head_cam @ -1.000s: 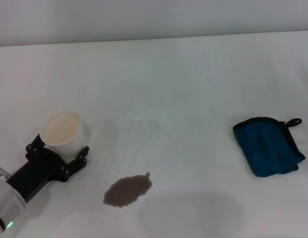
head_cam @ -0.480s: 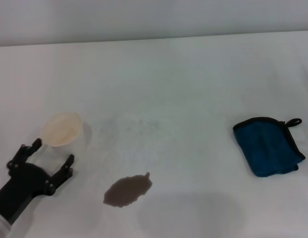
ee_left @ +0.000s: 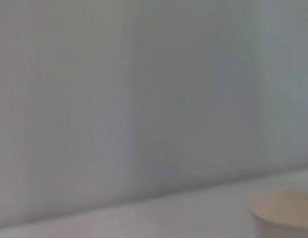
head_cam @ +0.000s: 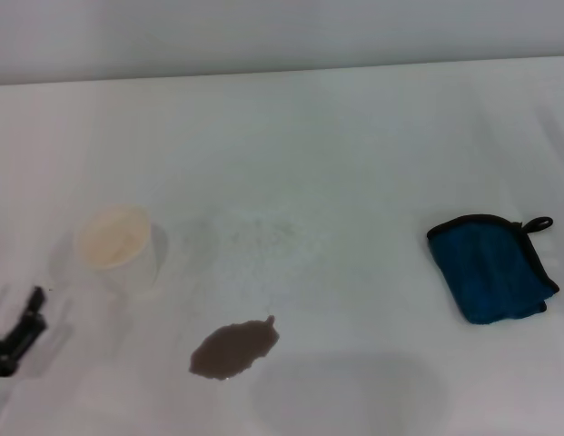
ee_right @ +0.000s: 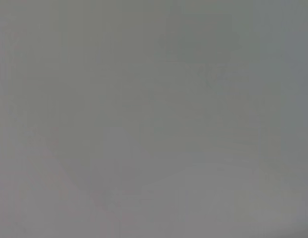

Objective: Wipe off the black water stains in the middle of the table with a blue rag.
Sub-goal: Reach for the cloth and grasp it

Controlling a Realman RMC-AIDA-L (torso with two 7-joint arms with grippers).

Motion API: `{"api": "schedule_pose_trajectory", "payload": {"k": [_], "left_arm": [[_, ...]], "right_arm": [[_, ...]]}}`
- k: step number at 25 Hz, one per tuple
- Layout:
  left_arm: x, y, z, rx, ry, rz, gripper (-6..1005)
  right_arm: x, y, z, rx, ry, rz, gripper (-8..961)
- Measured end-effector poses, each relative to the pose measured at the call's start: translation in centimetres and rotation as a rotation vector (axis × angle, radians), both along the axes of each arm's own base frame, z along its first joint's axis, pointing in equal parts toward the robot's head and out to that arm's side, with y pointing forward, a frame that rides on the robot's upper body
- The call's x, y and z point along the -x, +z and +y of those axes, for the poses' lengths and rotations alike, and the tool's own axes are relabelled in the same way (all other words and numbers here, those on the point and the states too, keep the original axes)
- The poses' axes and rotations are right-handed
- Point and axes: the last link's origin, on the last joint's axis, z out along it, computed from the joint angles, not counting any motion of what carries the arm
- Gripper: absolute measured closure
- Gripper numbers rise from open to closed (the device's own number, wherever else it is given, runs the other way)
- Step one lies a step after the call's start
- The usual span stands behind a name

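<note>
Lying on the white counter [head_cam: 354, 145]: black water stains [head_cam: 233, 350], one blotch near the front, middle; blue rag [head_cam: 490, 268], folded, well apart to the right; paper cup [head_cam: 118, 247], upright, left of the stain. Left gripper [head_cam: 14, 341] at the left edge, fingers wide open, holding nothing visible.

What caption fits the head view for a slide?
Black spill unwiped on white table; blue rag lies untouched at right, paper cup at left, left gripper at the frame's edge.

The white table [head_cam: 336, 136] carries a paper cup [head_cam: 118, 247] left, black water stains [head_cam: 233, 350] near the middle, a blue rag [head_cam: 490, 268] right.
</note>
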Motion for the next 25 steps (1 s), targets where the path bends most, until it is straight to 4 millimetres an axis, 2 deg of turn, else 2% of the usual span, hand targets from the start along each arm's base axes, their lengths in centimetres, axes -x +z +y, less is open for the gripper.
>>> {"api": "schedule_pose_trajectory", "payload": {"k": [3, 9, 14, 17, 19, 22, 23, 25], "left_arm": [[0.1, 2.2, -0.8, -0.121, -0.022, -0.019, 115], [0.3, 3.8, -0.8, -0.216, -0.024, -0.027, 116], [-0.1, 5.2, 0.1, -0.302, -0.050, -0.040, 116], [-0.4, 5.6, 0.8, -0.328, -0.061, -0.045, 116], [-0.6, 5.6, 1.3, -0.329, -0.076, -0.045, 116], [-1.0, 5.8, 2.2, -0.329, -0.101, -0.036, 116], [-1.0, 5.9, 2.4, -0.329, -0.105, -0.034, 116], [-1.2, 5.9, 2.8, -0.329, -0.115, -0.032, 116]], "right_arm": [[0.1, 1.8, 0.4, 0.057, 0.028, 0.176, 120], [1.3, 4.1, 1.9, 0.230, 0.039, 0.407, 123], [3.4, 6.1, 3.6, 0.433, 0.065, 0.580, 128], [5.3, 7.3, 4.7, 0.625, 0.083, 0.546, 148], [6.8, 7.3, 5.6, 0.817, 0.072, 0.464, 183], [9.5, 6.5, 6.5, 1.087, 0.055, 0.341, 217], [9.5, 6.5, 6.5, 1.087, 0.055, 0.341, 217], [10.9, 5.7, 7.0, 1.172, 0.027, 0.279, 216]]}}
